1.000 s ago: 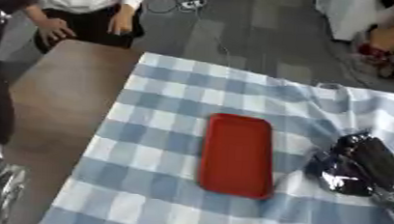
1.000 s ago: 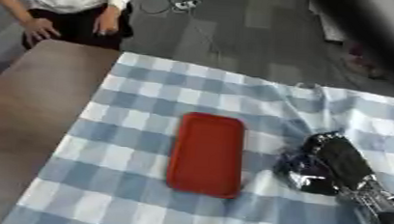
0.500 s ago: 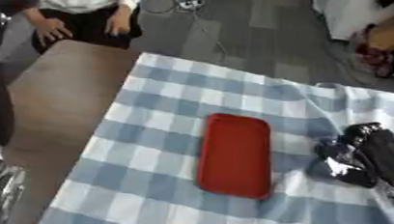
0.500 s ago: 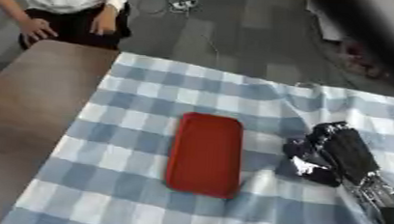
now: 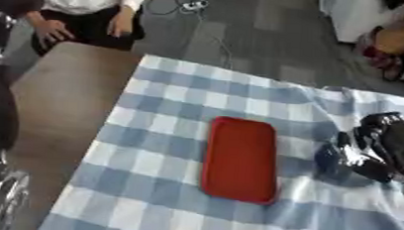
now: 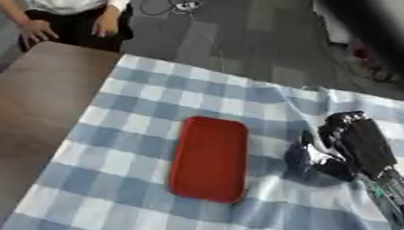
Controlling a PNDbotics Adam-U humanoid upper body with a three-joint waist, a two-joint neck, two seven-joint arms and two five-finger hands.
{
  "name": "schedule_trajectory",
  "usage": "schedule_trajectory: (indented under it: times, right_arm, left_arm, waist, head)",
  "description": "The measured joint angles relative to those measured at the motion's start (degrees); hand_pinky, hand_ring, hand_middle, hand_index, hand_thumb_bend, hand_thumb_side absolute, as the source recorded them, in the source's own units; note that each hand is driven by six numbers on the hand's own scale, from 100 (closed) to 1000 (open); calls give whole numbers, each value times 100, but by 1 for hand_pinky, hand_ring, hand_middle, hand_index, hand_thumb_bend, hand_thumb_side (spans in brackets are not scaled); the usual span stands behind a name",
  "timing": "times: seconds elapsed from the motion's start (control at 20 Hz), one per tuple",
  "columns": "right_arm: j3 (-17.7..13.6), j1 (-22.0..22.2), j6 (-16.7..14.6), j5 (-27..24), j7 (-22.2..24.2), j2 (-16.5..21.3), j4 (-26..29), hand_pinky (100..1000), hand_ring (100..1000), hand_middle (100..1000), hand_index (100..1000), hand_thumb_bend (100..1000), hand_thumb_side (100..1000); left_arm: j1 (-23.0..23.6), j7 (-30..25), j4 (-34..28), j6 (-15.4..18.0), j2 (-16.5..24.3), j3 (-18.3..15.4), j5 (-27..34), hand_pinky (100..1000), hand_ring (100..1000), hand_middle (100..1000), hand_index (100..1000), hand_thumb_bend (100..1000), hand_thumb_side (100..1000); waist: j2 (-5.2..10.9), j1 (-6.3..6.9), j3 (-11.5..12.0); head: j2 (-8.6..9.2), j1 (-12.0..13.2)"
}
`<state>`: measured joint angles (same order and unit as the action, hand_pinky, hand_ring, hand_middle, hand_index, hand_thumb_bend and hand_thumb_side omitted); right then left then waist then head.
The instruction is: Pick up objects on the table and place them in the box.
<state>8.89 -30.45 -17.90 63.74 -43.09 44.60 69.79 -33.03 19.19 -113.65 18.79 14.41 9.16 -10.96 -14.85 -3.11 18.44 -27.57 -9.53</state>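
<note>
A blue-and-white checked cloth (image 5: 197, 112) covers most of the brown table (image 5: 59, 94), with a flat red tray (image 6: 210, 157) lying in its middle. The right hand (image 6: 356, 145) hovers just beside the tray, fingers curled; I cannot tell whether it is holding anything. The left hand is partly in view at the far left.

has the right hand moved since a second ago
Yes. Measured against the red tray, the right hand has risen higher above the cloth. It now sits level with the tray's middle, to its right, not touching it.
</note>
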Motion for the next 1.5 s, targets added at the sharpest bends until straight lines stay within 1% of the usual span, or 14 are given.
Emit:
schedule_trajectory:
  times: [0.45,0.5,0.55,0.6,0.65,0.7,0.75,0.8,0.85,0.9,0.95,1.0,1.25,1.5]
  right_arm:
    - [0,38,68,-196,124,31,147,100,100,100,220,100,1000]
    - [0,38,77,-223,129,31,148,100,100,223,351,140,1000]
    - [0,39,89,-252,139,31,148,100,100,147,292,115,1000]
    - [1,40,100,-268,152,31,149,100,342,435,558,182,1000]
    - [7,41,105,-275,180,31,149,100,342,435,558,182,1000]
    - [16,41,103,-275,228,31,148,100,488,569,680,199,1000]
    - [24,41,101,-261,302,32,144,100,453,531,642,194,1000]
    - [30,41,103,-239,384,32,136,160,559,635,738,202,1000]
    - [30,41,119,-202,479,32,110,129,545,621,726,201,1000]
    - [30,41,145,-159,577,32,85,290,600,676,773,214,1000]
    - [30,41,187,-116,677,32,59,276,596,672,770,213,1000]
    - [29,41,240,-69,777,32,35,322,606,687,787,235,1000]
    - [30,29,583,190,1292,31,-46,315,596,681,755,232,1000]
    - [32,-14,779,381,1690,28,-71,332,601,686,753,233,1000]
  left_arm:
    - [12,-1,0,-1,44,0,-5,782,698,879,908,208,805]
    - [13,-1,0,-1,44,0,-5,782,698,879,908,207,805]
    - [13,-1,0,-1,44,0,-5,782,698,879,908,208,805]
    - [13,-1,0,-1,44,0,-5,782,698,879,908,208,805]
    - [13,-2,0,-2,44,0,-5,782,698,879,908,208,805]
    - [13,-2,0,-2,44,0,-5,782,698,878,907,209,804]
    - [13,-2,0,-2,44,0,-5,782,698,879,907,209,803]
    - [13,-2,0,-2,44,0,-5,782,698,879,908,209,803]
    - [13,-2,0,-2,44,0,-5,782,698,879,908,209,803]
    - [13,-2,0,-2,44,0,-5,782,698,879,908,209,804]
    - [13,-2,0,-2,44,0,-5,782,698,879,908,209,804]
    - [13,-2,0,-2,44,0,-5,782,698,879,908,210,803]
    - [12,-2,0,-2,44,1,-5,782,698,879,908,210,803]
    - [10,-2,0,-2,44,1,-5,782,698,879,908,211,803]
  waist:
    - [12,0,-16]
    - [12,0,-16]
    - [12,0,-16]
    - [12,0,-16]
    - [12,0,-16]
    - [12,0,-16]
    - [12,0,-16]
    - [12,0,-16]
    - [12,0,-16]
    - [12,0,-16]
    - [12,0,-16]
    - [12,0,-15]
    - [12,-1,0]
    - [12,-8,11]
  head:
    - [-33,2]
    - [-33,3]
    - [-33,3]
    - [-33,3]
    - [-34,3]
    - [-34,3]
    - [-34,3]
    - [-34,4]
    - [-34,10]
    - [-34,15]
    - [-34,20]
    - [-34,27]
    - [-34,45]
    - [-34,45]
